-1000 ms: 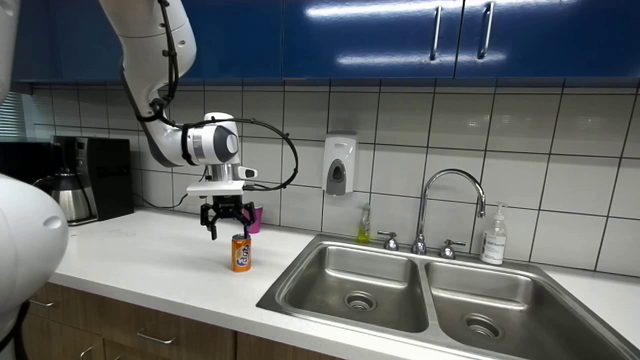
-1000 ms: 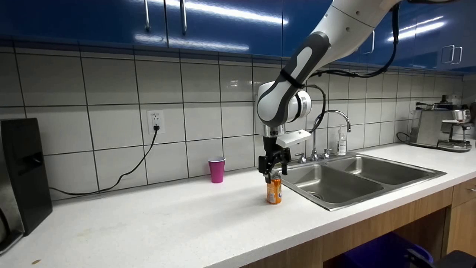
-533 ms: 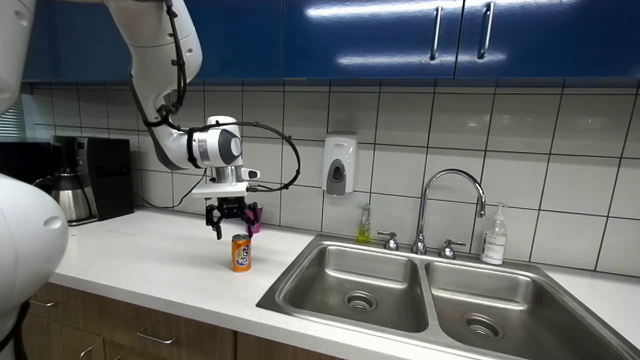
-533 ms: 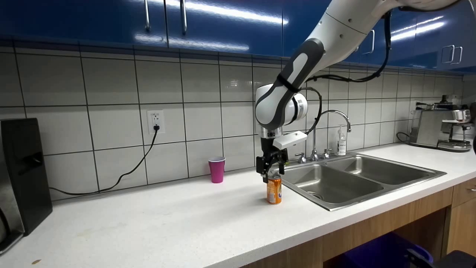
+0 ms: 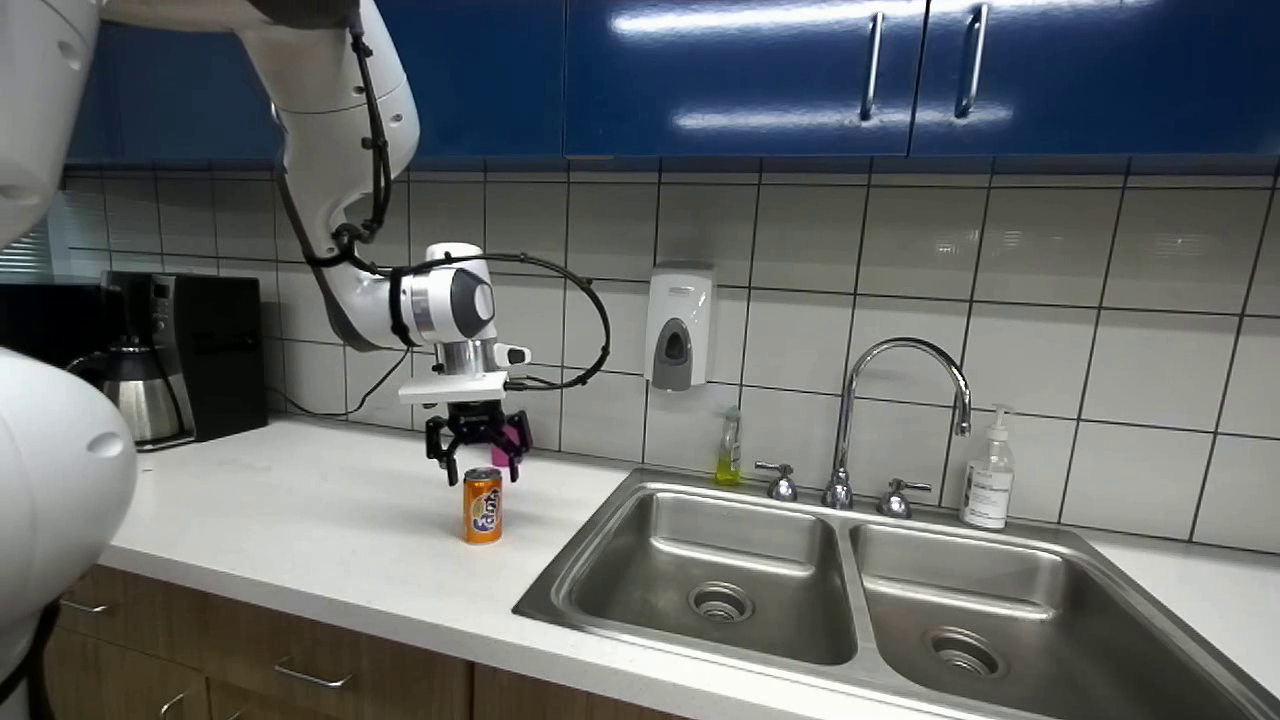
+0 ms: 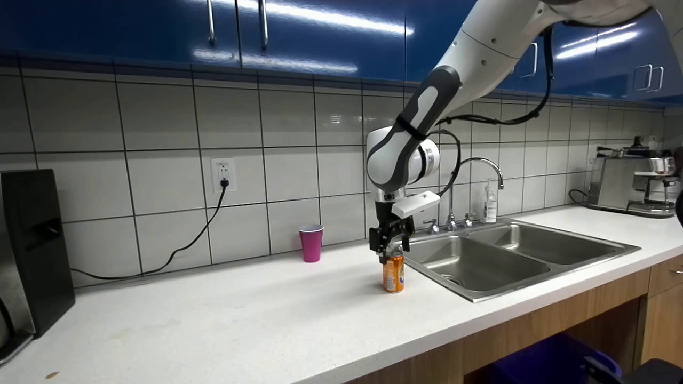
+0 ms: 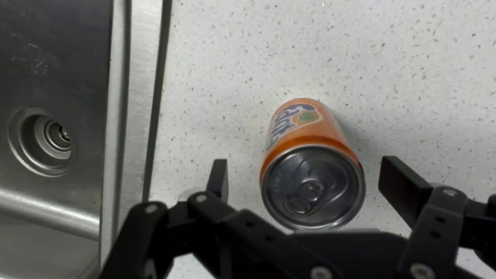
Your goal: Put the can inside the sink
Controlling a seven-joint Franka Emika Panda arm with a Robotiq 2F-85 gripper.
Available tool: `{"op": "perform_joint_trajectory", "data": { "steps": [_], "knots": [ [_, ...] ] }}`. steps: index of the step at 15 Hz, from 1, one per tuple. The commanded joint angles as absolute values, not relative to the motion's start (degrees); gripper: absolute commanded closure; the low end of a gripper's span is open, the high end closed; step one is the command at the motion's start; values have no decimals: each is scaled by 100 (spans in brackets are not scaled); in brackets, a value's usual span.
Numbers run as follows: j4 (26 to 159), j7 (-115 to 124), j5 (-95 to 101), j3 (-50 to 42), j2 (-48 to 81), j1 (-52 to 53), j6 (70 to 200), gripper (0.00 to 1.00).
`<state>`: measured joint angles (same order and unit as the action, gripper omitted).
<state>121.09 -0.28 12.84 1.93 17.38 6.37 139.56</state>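
Note:
The can is an orange Fanta can with a silvery top. It stands upright on the white counter, left of the sink in an exterior view. The can also shows in an exterior view and in the wrist view. My gripper is open and empty just over the can, its fingertips near the height of the can's top. In the wrist view the gripper has one finger on each side of the can, with gaps on both sides. The double-basin steel sink also shows in the wrist view.
A pink cup stands by the tiled wall behind the can. A chrome faucet, a green soap bottle and a white pump bottle stand behind the sink. A black coffee maker stands at the counter's far end.
My gripper has moved a little to the right in an exterior view and slightly down, so the can now lies between its fingers. The can has not moved.

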Motion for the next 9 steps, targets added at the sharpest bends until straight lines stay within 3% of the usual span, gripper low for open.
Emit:
{"op": "perform_joint_trajectory", "data": {
  "steps": [1,9],
  "knots": [
    [11903,161,1403,158,1917,694,13980,0],
    [11761,191,1418,83,2119,695,13974,0]
  ]
}}
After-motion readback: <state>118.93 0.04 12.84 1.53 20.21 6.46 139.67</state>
